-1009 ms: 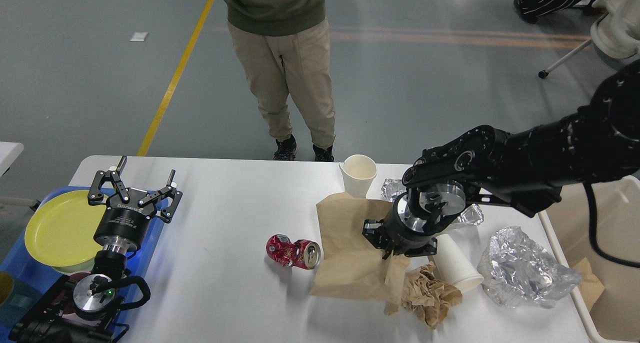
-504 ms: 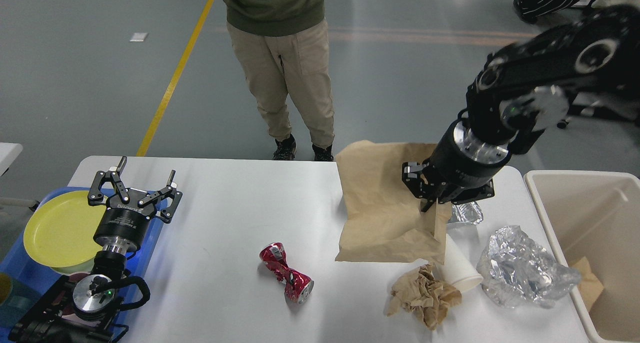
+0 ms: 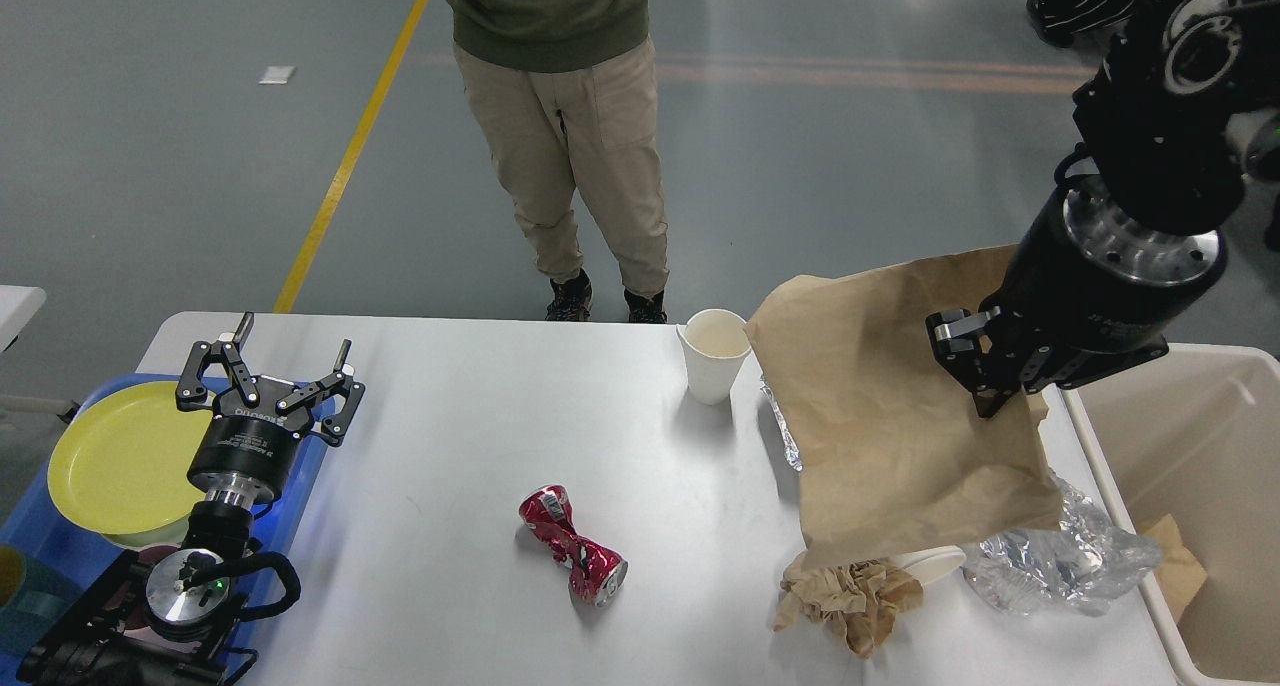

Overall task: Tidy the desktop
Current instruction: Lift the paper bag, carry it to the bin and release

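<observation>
left end effector (image 3: 268,364): fingers spread, pointing forward | right end effector (image 3: 985,381): raised, clamped on paper

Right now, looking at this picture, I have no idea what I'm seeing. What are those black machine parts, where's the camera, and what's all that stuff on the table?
The camera sits in a humanoid robot's head, looking down at a white desktop. The black parts are its own arms. The left gripper hangs open above a blue tray holding a yellow plate. The right gripper pinches a brown paper sheet, lifted near a beige bin. On the table: a crushed red can, a white paper cup, crumpled brown paper and foil. A person stands beyond.
</observation>
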